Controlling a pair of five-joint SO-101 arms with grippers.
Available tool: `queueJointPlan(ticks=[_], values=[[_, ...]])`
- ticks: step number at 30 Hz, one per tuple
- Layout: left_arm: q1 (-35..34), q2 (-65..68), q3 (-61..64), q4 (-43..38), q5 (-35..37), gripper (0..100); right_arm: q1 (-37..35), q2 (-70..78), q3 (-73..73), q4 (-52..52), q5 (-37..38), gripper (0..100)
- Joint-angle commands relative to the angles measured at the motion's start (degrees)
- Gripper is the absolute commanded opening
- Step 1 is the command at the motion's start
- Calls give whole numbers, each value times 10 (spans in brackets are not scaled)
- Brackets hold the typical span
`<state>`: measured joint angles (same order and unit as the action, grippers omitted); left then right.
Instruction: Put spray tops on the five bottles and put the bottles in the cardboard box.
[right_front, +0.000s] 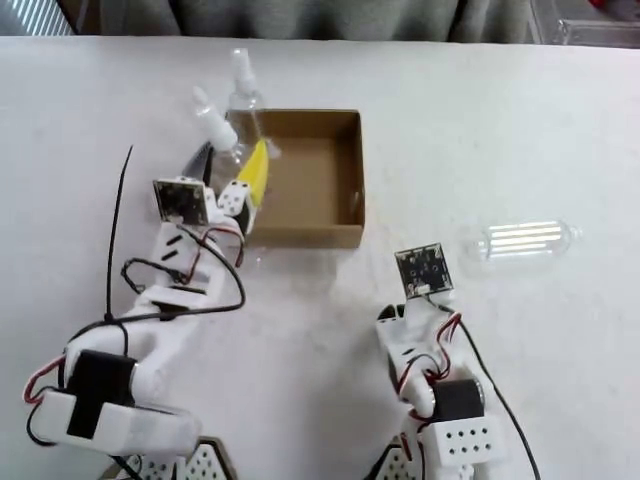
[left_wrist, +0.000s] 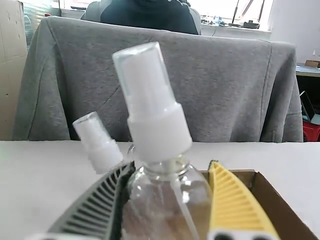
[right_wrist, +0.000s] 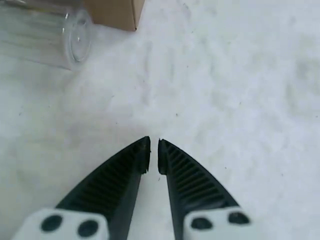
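Observation:
My left gripper (left_wrist: 170, 170) is shut on a clear bottle (left_wrist: 165, 200) that has a white spray top (left_wrist: 152, 115). It holds the bottle upright at the left wall of the cardboard box (right_front: 310, 185), between a grey and a yellow finger (right_front: 255, 170). In the high view this bottle (right_front: 243, 105) rises over the box's far left corner. A second white spray top (right_front: 208, 105) (left_wrist: 97, 142) stands just to its left. A capless clear bottle (right_front: 525, 240) (right_wrist: 45, 40) lies on its side right of the box. Nearer me, my right gripper (right_wrist: 154, 152) is shut over bare table.
The box floor is bare; its corner (right_wrist: 115, 12) sits beyond the lying bottle. A grey fabric chair back (left_wrist: 225, 90) stands past the table's far edge. A clear plastic container (right_front: 590, 25) sits at the far right. White table (right_front: 480, 130) spreads around the box.

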<state>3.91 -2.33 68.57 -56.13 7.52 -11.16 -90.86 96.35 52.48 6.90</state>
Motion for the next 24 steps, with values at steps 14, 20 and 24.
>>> queueJointPlan(ticks=[14, 20, 24], values=[[-3, 4, -11, -25, -4, 21, 3, -7, 8, 0, 0, 15], [-3, 3, 1, -25, -4, 21, 3, -7, 8, 0, 0, 15], [-4, 3, 2, -25, -4, 21, 3, -7, 8, 0, 0, 15]])
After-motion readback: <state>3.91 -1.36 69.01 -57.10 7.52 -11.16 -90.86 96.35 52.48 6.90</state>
